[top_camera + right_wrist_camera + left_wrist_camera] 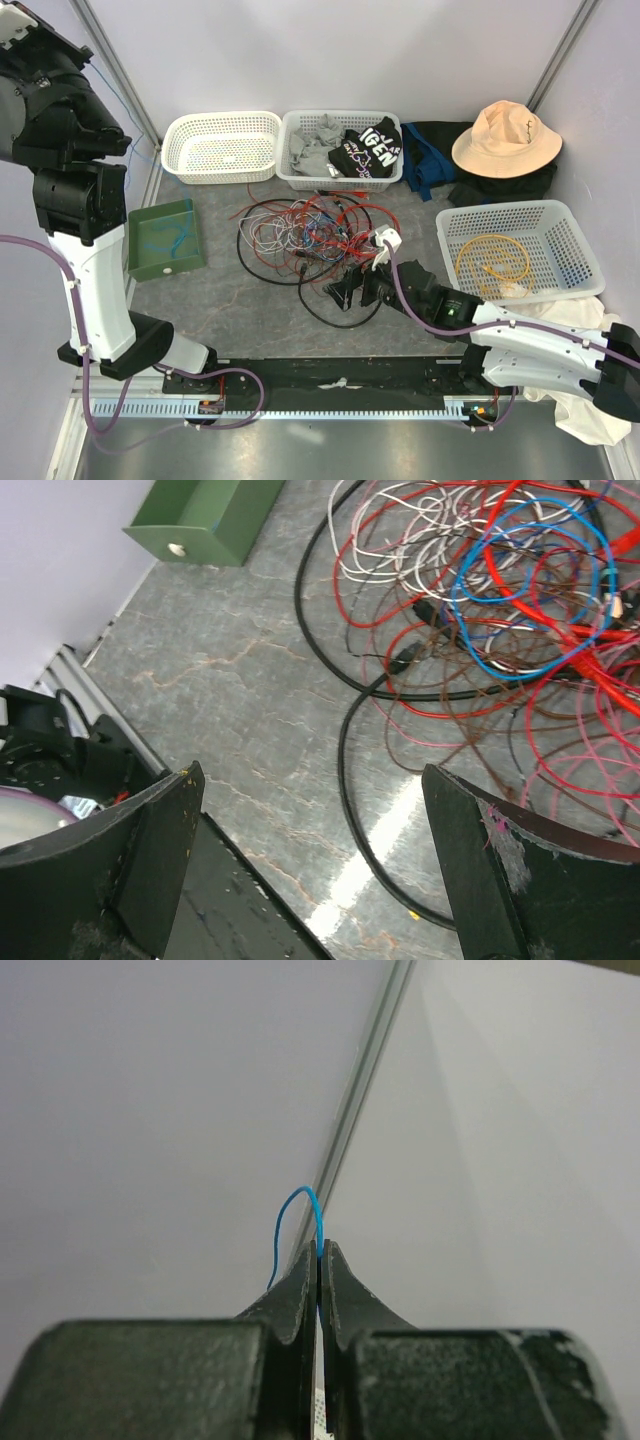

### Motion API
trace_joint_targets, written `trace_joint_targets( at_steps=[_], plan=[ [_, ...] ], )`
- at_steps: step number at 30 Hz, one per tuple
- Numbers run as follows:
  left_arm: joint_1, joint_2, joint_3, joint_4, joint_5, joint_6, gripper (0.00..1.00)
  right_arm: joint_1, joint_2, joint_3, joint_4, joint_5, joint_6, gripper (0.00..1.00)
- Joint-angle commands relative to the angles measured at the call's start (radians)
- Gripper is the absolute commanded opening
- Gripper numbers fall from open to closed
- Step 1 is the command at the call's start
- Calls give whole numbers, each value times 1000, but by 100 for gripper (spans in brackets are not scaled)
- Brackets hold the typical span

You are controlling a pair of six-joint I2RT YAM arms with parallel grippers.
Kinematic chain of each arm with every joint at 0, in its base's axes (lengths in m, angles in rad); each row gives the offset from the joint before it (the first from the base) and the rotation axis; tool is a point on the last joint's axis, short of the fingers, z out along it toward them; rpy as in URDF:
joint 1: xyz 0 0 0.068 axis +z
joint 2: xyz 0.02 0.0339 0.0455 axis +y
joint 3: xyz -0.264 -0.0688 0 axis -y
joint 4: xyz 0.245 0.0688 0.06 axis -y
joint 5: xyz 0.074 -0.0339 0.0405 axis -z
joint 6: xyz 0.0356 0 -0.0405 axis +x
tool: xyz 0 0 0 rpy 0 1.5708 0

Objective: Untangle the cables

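The cables [310, 240] lie in a loose tangle of red, white, blue, black and brown strands mid-table, also seen in the right wrist view [500, 600]. My right gripper [352, 290] hovers open over the tangle's near edge. In its own view the right gripper [310, 772] has a black cable loop [345, 780] on the table below its spread jaws, nothing held. My left gripper [320, 1250] is raised high at the far left, shut on a thin blue cable [318, 1222] that arcs above its tips. More blue cable [172, 238] lies in the green bin [140, 262].
Two white baskets stand at the back, one bare [222, 146], one with clothes [340, 150]. A third basket [560, 250] at the right holds a yellow cable [492, 262]. A beige hat [506, 138] on dark cloth sits back right; white cloth [575, 330] near right.
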Motion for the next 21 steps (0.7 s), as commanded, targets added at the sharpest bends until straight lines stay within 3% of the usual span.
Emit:
trace_joint_targets(
  at_steps=[1,12,21],
  plan=[
    [-4,-8,-12,151,-50,182,2,-3,-8,9,95,-29,34,98],
    [26,-2,-236,271,-153,193,2,-3,-96,-68,69,-15,57,98],
    [100,57,-237,280,-164,205,2,-3,-226,-166,42,8,87,98]
  ],
)
